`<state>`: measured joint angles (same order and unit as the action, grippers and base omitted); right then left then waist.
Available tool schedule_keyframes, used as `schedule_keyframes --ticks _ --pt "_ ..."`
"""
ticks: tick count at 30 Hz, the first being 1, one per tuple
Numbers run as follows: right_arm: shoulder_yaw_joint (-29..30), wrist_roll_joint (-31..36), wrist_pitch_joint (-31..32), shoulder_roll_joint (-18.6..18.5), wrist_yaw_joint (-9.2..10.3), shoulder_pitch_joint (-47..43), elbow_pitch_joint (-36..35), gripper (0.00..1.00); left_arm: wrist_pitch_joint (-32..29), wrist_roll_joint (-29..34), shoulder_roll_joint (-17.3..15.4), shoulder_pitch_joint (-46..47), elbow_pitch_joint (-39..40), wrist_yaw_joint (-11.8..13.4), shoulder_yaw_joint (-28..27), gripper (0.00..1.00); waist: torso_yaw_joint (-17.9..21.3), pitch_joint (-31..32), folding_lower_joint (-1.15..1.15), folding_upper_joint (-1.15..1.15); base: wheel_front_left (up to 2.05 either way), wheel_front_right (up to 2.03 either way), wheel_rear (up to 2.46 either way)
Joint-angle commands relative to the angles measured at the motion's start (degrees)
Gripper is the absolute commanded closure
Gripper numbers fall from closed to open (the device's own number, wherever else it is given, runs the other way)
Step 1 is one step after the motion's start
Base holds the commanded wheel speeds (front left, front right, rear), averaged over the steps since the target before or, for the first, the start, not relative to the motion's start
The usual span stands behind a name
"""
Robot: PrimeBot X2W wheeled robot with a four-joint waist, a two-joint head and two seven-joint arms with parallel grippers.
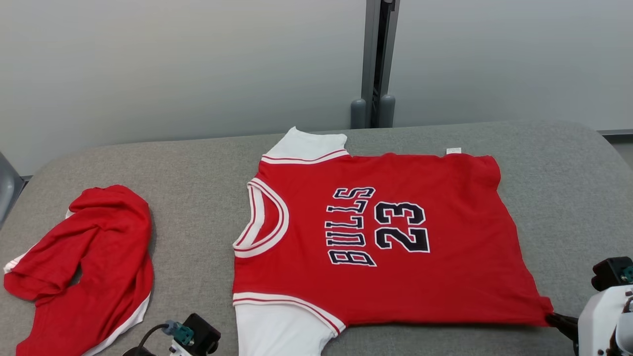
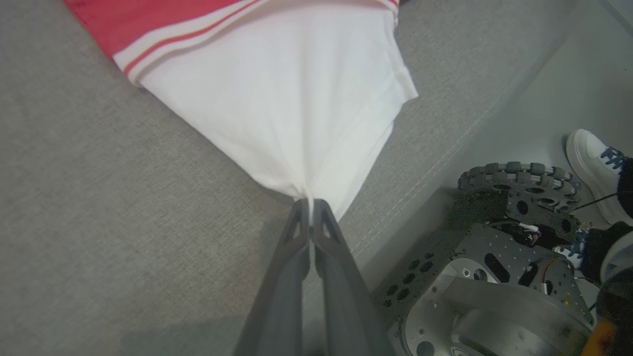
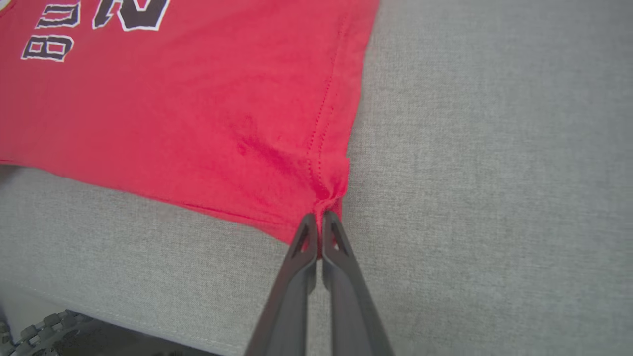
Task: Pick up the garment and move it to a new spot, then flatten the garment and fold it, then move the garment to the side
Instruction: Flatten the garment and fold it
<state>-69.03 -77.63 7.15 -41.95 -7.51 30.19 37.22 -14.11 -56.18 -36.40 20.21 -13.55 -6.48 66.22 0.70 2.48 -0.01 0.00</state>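
Where the grey table (image 1: pixel 198 163) runs from left to right, the items lie as follows.

Far left: red shirt (image 1: pixel 84 267) with white trim, crumpled in a heap, well apart from the jersey.

Lower left: left gripper (image 2: pixel 311 202), fingers pressed together, pinching the edge of the jersey's near white sleeve (image 2: pixel 277 99). The cloth is gathered to a point at the tips.

Centre: red jersey (image 1: pixel 376 237), spread flat, lettered side up, reading BULLS 23. Neck to the left, hem to the right, far white sleeve (image 1: pixel 306 146) toward the wall.

Lower right: right gripper (image 3: pixel 320 217), fingers closed tight on the near hem corner, with the red cloth bunched there.

Off the table's near edge, in the left wrist view: a wheel (image 2: pixel 514 183) of the robot's base and a white shoe (image 2: pixel 591 168).
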Motion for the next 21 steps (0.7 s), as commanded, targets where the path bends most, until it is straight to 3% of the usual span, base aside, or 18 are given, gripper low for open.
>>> schedule_keyframes --ticks 1,15,21 --pt "-0.41 -0.71 0.60 -1.38 0.04 -0.92 -0.65 1.00 -0.56 -0.53 -0.85 -0.93 0.85 0.18 0.08 1.00 -0.07 0.06 0.01 0.00 0.00 0.00 0.00" --pt "-1.58 -8.07 9.73 -7.51 0.03 -3.24 -7.09 1.00 -6.64 -7.18 -6.39 -4.54 13.19 -0.55 2.16 1.00 -0.39 0.32 0.01 0.00 0.00 0.00 0.00" --pt "-0.62 -9.86 10.81 -9.25 0.03 -2.57 -11.21 1.00 -8.45 -9.41 -9.02 -3.98 18.07 -0.22 1.68 1.00 -0.06 -0.09 0.01 0.00 0.00 0.00 0.00"
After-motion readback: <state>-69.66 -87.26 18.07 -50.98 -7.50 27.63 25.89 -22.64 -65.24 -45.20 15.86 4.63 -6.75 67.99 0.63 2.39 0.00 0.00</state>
